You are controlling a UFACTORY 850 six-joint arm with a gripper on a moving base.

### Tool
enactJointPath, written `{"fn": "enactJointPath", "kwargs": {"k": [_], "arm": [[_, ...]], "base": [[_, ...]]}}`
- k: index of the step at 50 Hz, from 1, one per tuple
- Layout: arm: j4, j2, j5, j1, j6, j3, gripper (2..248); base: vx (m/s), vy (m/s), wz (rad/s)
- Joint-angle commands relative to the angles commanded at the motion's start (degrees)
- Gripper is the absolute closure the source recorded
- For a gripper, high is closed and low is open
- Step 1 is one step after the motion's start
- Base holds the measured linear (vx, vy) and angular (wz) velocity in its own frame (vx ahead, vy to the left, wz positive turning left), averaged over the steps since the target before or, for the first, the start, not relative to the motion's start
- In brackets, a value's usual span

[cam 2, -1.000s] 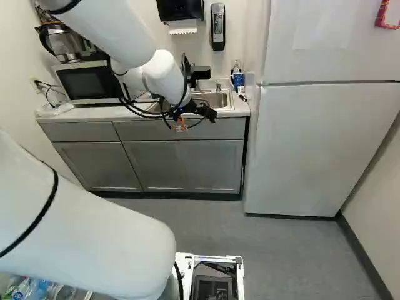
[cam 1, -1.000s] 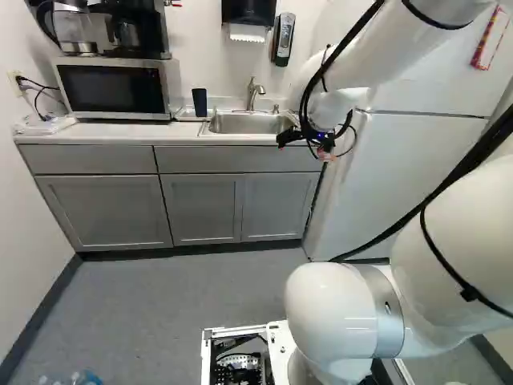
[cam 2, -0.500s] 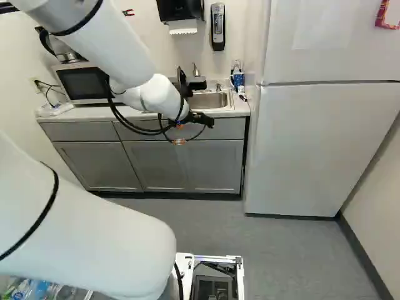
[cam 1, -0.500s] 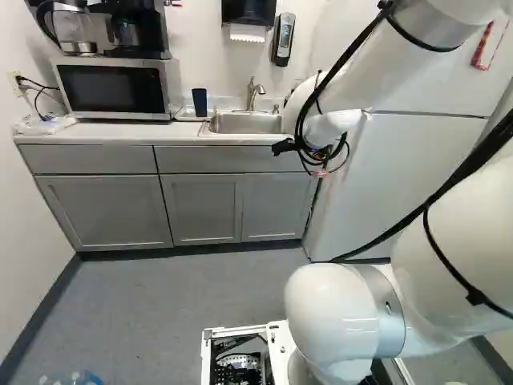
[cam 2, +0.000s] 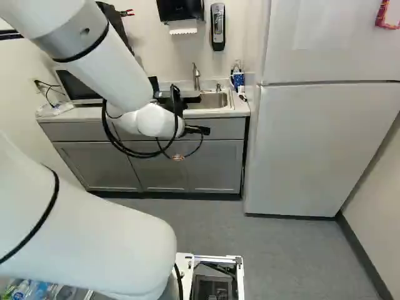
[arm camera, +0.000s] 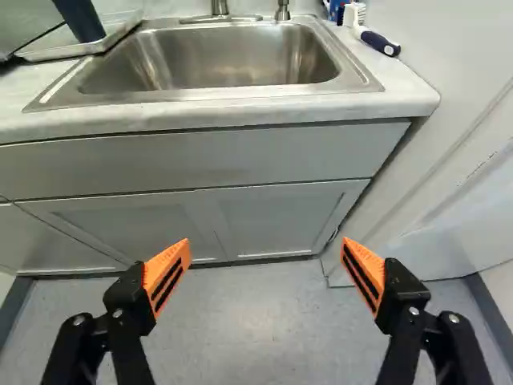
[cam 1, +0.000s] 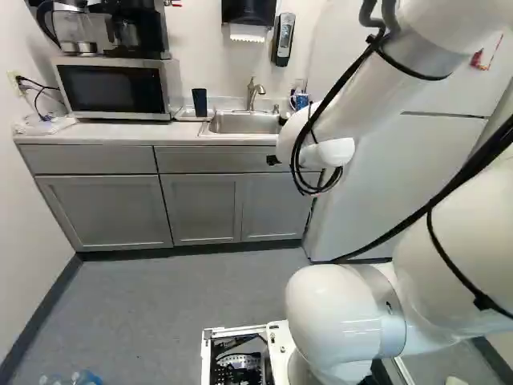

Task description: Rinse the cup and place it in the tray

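The dark blue cup (cam 1: pixel 199 102) stands on the pale tray (cam 1: pixel 191 117) left of the sink (cam 1: pixel 245 123). In the wrist view the cup (arm camera: pixel 82 20) and tray (arm camera: pixel 122 32) lie far ahead, to one side, with the cup's top cut off. Black parts of my gripper (cam 2: pixel 196 130) show just beyond the wrist, in front of the counter. In the wrist view the gripper (arm camera: pixel 266 260) is open wide, with nothing between its orange pads; floor and cabinet doors show beyond them. The sink basin (arm camera: pixel 216 60) looks bare.
Behind the sink rises the faucet (cam 2: pixel 196 78). A blue patterned mug (cam 2: pixel 238 78) and a dark-handled brush (arm camera: pixel 377 40) are at its right corner. The microwave (cam 1: pixel 116 87) is left of the tray. The refrigerator (cam 2: pixel 319 150) borders the counter's right end.
The arm's wrist and gripper have come lower and back from the sink, uncovering the faucet in the right base view and the mug in the left. The gripper stays open; cup and base have not moved.
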Motion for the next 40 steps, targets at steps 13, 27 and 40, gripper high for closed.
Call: {"fn": "enactJointPath", "kwargs": {"k": [13, 27, 40], "arm": [[-0.4, 0.2, 7.2, 1.0, 0.5, 4.1, 3], [-0.8, 0.3, 13.8, 2.0, 0.9, 7.8, 3], [-1.1, 0.5, 18.8, 2.7, 1.2, 10.6, 3]], "base": [[0.0, 0.0, 0.0], [0.0, 0.0, 0.0], [0.0, 0.0, 0.0]]}}
